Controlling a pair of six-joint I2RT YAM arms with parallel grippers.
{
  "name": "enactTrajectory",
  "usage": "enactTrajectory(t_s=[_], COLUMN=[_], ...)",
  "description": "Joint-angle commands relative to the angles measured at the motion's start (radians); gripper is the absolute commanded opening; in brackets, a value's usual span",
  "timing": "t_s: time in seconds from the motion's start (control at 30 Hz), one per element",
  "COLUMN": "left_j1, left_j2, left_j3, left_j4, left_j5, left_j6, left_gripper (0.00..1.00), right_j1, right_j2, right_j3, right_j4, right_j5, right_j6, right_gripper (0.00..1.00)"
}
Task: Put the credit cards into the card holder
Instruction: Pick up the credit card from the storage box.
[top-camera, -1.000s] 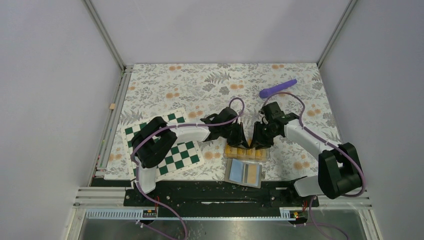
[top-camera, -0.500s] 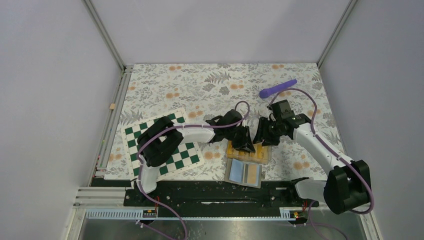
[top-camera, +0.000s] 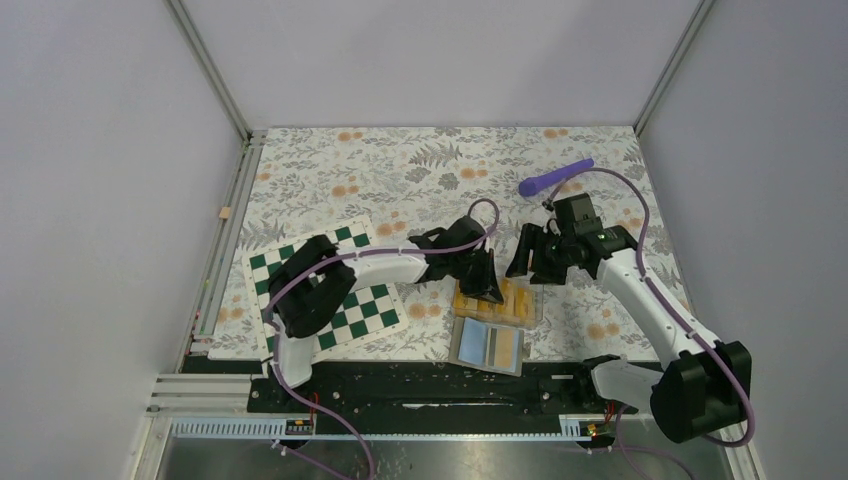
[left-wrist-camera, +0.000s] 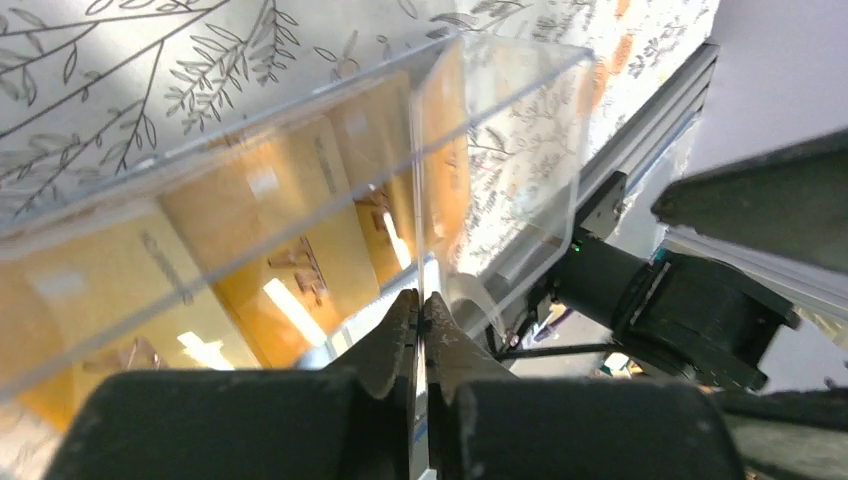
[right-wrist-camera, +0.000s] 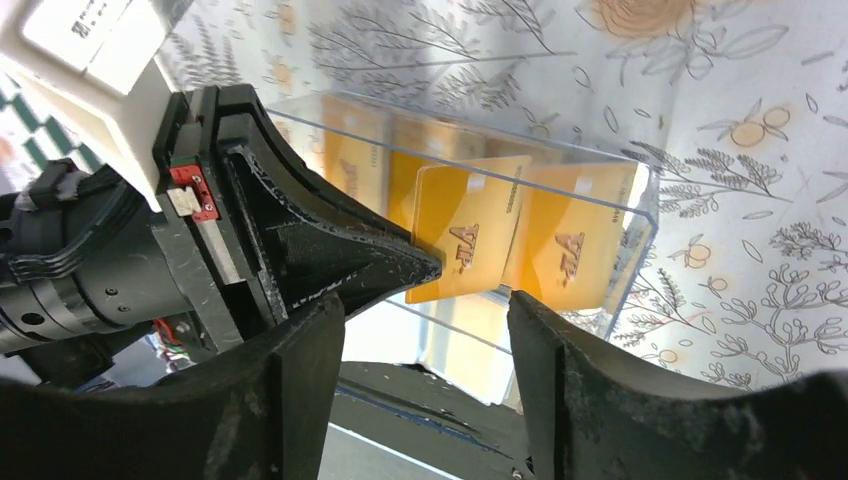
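A: Eyes on the clear card holder (top-camera: 530, 312), sitting on the floral surface (top-camera: 400, 170) between the two arms. Where's the left tool (top-camera: 487, 282)?

B: Right over the holder's left half, tip dipped down into it. Its own wrist camera shows the fingers (left-wrist-camera: 400, 320) pressed tight together, with just a thin edge caught between them.

A: And that edge is?

B: The right wrist view answers it. The pointed tip meets the left edge of one credit card (right-wrist-camera: 465, 245), orange-yellow with "VIP" printed on it, standing upright and slightly tilted at the holder's clear wall. So the left tool is clamped on that card. Whether the card's bottom edge sits inside the holder, I can't tell.

A: The other credit cards (right-wrist-camera: 570, 250)?

B: In the holder, more orange-yellow faces showing through the clear walls, one just right of the gripped card and others behind it.

A: Right tool (right-wrist-camera: 425, 390)?

B: Above the right half of the holder's far edge, pointed at it and not touching it. Its fingers stand well apart with nothing between them.

A: What else is around?

B: A flat blue-grey sleeve (top-camera: 487, 345) with an orange strip lies just beside the holder, on the side toward the arm bases. A green-and-white chessboard (top-camera: 375, 305) lies left of the holder, partly under the left arm. A purple rod (top-camera: 556, 177) lies well beyond the holder, toward the far right.
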Motion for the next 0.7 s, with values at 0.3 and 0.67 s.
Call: enactTrajectory(t_s=[0.3,0.67], left_j1=[0.049,0.119], left_j2=[-0.403,-0.617], left_j3=[-0.103,-0.322], left_j4=[-0.103,0.093], left_j5=[-0.142,-0.034], left_j6=[0.098,-0.017], left_gripper=[0.00,0.00], right_j1=[-0.010,-0.014], right_j2=[-0.116,-0.104], right_j3=[0.089,-0.058], right_j4=[-0.051,0.226], right_j5=[-0.144,-0.548], right_j6=[-0.039,0.110], right_gripper=[0.90,0.86])
